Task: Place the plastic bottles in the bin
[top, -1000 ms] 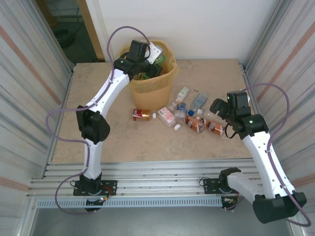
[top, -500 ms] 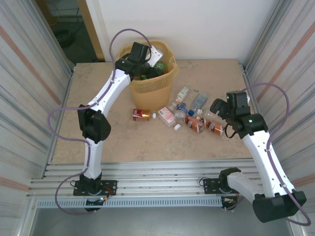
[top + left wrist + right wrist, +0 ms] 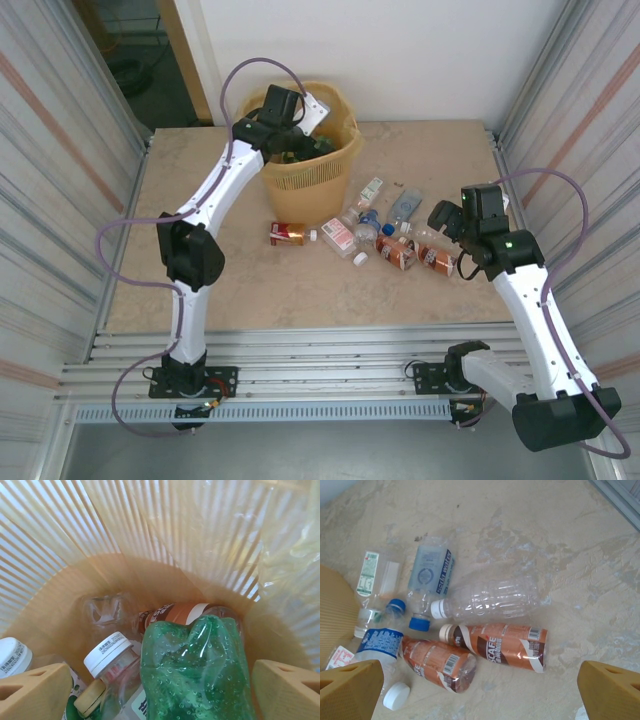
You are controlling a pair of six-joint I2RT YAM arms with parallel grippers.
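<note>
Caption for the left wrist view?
Open left end effector inside the bin, a green bottle below it among other bottles.

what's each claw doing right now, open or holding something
left claw: open, empty, over the crumpled green plastic bottle inside the orange-yellow plastic bin.
right claw: open, empty, above the brown-labelled plastic bottles on the beige table.

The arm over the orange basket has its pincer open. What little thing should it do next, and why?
Probably lift the left pincer straight up out of the tapered orange-yellow plastic bin. Its fingers stand wide, not squeezing the crumpled green plastic bottle resting inside, and more plastic bottles wait on the beige table.
</note>
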